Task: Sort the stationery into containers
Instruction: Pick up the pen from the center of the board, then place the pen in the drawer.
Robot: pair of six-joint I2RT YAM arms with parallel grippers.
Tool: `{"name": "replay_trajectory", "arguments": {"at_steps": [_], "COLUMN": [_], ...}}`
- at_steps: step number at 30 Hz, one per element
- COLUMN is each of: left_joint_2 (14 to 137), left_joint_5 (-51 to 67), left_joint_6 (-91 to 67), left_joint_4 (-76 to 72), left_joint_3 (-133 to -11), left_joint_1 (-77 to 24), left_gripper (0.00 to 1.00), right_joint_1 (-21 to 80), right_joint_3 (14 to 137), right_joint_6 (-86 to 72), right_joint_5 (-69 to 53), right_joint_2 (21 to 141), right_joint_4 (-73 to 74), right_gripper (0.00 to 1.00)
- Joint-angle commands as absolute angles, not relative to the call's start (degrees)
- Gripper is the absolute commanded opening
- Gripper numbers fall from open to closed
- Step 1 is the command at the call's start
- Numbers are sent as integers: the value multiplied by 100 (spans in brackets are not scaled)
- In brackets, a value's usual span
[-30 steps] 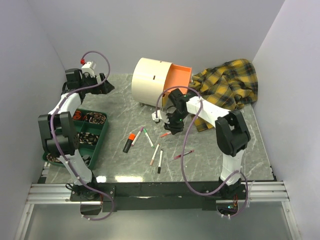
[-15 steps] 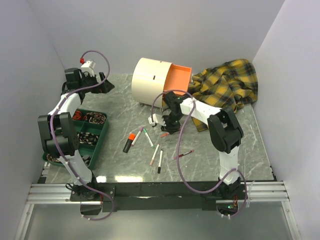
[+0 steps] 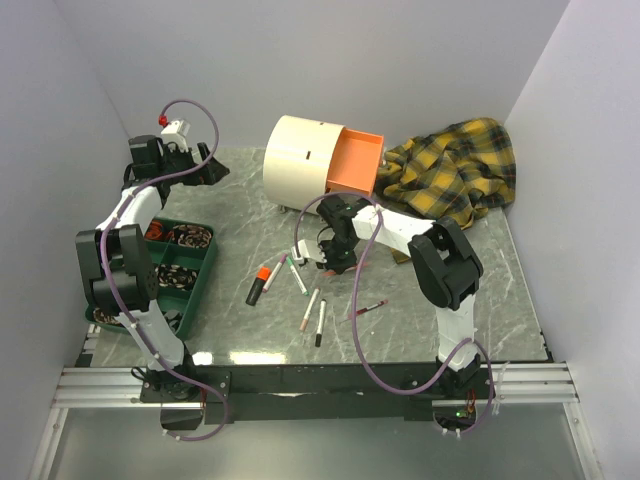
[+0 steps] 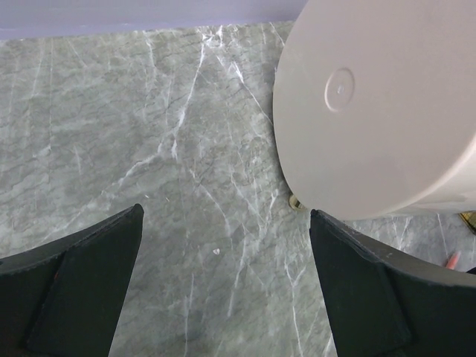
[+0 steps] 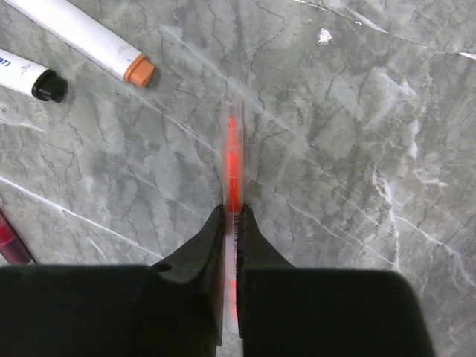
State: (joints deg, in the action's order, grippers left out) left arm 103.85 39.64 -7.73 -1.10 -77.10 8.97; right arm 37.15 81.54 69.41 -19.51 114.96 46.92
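Grips a red pen [image 5: 233,160] in the clenched right tool [image 5: 232,216] at mid worktop [image 3: 240,215], seemingly touching the surface. Holds the left tool [image 4: 224,219] released near the far-left corner, facing the cabinet [image 4: 372,104]. Shows other pens [image 3: 309,310] loose toward the near edge.

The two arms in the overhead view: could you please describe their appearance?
The left arm and right arm share white links, black joint housings and looping purple cables. Their fingers are matte black wedges. A white, red-tipped block tops the left wrist.
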Motion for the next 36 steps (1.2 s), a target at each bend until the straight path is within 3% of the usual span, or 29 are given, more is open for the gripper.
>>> {"name": "replay_trajectory", "arguments": {"at_steps": [1,5,9,11,15,18,26,29,36], "left_joint_2": [10433,10433,10555,10652,10897,11083,11390,11426,11461], "left_joint_5": [4131,4367,4377,4351,4403,4491,4728,4772,4773], "left_joint_6": [-765,-668,-475,-378,-404,-597,-782,-747,-703], "left_joint_4": [-168,-45,149,167,167,71,158,228,316], "left_joint_3": [-7945,-8086,-8270,-8314,-8533,-8683,-9070,-9149,-9246], "left_joint_1": [905,940,940,941,949,941,932,940,932], "left_gripper": [99,99,99,99,99,99,100,99,100], "right_joint_1": [3692,3210,2857,2769,2576,2400,1039,1011,1028], "right_joint_3": [8147,9506,12358,12918,13087,13000,12518,11982,12111], "right_joint_6": [6864,6810,7075,6945,6979,5744,-1233,-1502,-1916], "right_joint_5": [-2012,-2984,-3611,-3595,-3647,-3902,-5035,-4904,-4834], "right_joint_2": [11068,10740,11056,11022,10591,10442,11030,10881,11266], "right_joint_4": [5051,6304,8057,8279,8262,7474,3300,2585,2461], "right_gripper": [2,0,0,0,0,0,0,0,0]}}
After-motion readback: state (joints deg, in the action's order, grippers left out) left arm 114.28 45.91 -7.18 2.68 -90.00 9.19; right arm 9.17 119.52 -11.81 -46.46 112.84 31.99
